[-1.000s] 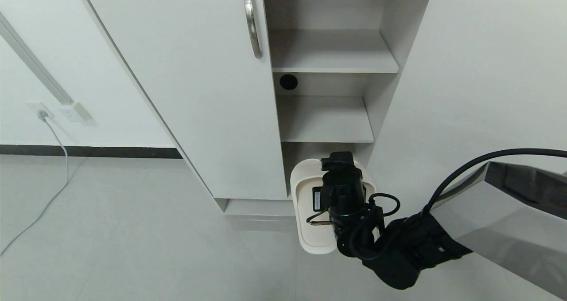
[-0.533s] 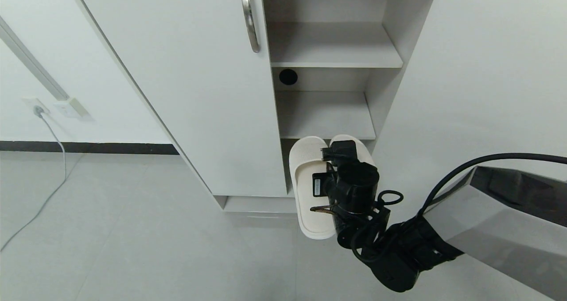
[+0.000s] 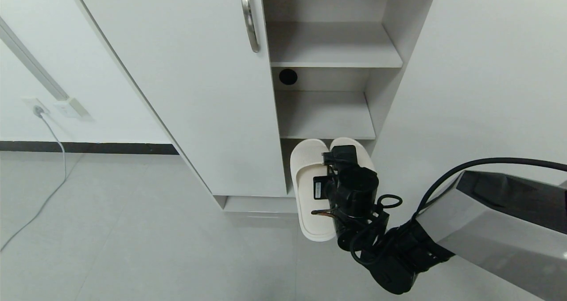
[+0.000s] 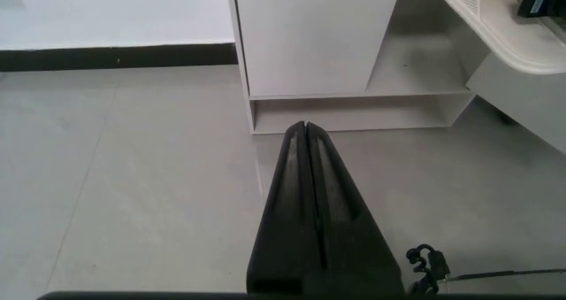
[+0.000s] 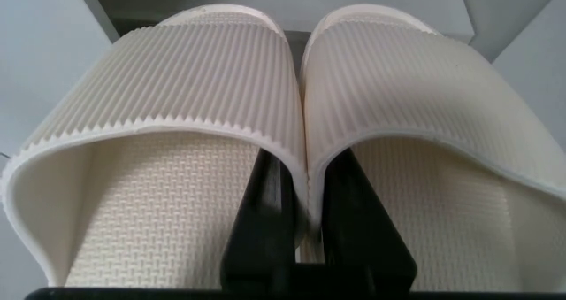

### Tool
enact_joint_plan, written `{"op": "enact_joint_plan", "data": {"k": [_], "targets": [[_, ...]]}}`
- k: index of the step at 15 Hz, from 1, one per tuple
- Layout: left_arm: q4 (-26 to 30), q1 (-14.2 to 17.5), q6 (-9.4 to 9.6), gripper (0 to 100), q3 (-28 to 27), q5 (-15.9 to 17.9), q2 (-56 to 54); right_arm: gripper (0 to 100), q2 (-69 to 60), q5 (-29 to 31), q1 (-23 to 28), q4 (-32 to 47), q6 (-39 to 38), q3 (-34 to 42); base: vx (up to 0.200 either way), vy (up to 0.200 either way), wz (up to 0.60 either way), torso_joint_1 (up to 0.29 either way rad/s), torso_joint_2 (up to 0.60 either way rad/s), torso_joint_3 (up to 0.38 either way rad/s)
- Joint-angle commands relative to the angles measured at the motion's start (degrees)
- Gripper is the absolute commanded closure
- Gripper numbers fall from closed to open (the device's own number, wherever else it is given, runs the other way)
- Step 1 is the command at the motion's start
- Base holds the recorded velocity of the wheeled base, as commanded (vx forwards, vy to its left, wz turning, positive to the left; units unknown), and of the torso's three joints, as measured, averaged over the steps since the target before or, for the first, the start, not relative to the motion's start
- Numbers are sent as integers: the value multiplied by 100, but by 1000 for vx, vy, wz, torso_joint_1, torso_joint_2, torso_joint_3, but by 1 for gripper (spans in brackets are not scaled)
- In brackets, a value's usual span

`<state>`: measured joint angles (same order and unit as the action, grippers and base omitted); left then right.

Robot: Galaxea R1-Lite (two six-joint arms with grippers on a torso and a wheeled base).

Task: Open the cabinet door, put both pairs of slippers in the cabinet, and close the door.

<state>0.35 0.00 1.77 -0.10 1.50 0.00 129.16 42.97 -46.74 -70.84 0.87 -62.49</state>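
Observation:
A pair of cream slippers (image 3: pixel 310 183) hangs side by side in front of the cabinet's bottom compartment (image 3: pixel 294 152), toes at its opening. My right gripper (image 5: pixel 305 216) is shut on the slippers, pinching the inner edges of both ribbed straps (image 5: pixel 212 79) together. In the head view the right gripper (image 3: pixel 331 170) sits over the gap between the two slippers. The cabinet door (image 3: pixel 190 92) is shut on the left, its metal handle (image 3: pixel 249 17) facing me. My left gripper (image 4: pixel 305 136) is shut on nothing, low over the floor before the cabinet base (image 4: pixel 354 114). The slippers (image 4: pixel 495 26) show beyond it.
Two bare shelves (image 3: pixel 325 115) sit above the bottom compartment, with a round hole (image 3: pixel 288 76) in the back panel. A wall socket with a cable (image 3: pixel 37 111) is at the left. Grey floor tiles (image 3: pixel 133 248) lie open before the cabinet.
My right gripper still holds the slippers at the cabinet's bottom opening. The head camera has shifted slightly.

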Motion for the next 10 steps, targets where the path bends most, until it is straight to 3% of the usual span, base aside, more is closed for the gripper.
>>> {"op": "enact_joint_plan", "data": {"k": [1, 10], "targets": [[0, 0, -1, 100, 1, -1, 9, 100, 13, 1, -2, -35, 1, 0, 200, 0, 0, 2, 7, -2], [0, 0, -1, 100, 1, -1, 9, 100, 57, -70, 24, -62, -7, 0, 200, 0, 0, 1, 3, 3]]}}
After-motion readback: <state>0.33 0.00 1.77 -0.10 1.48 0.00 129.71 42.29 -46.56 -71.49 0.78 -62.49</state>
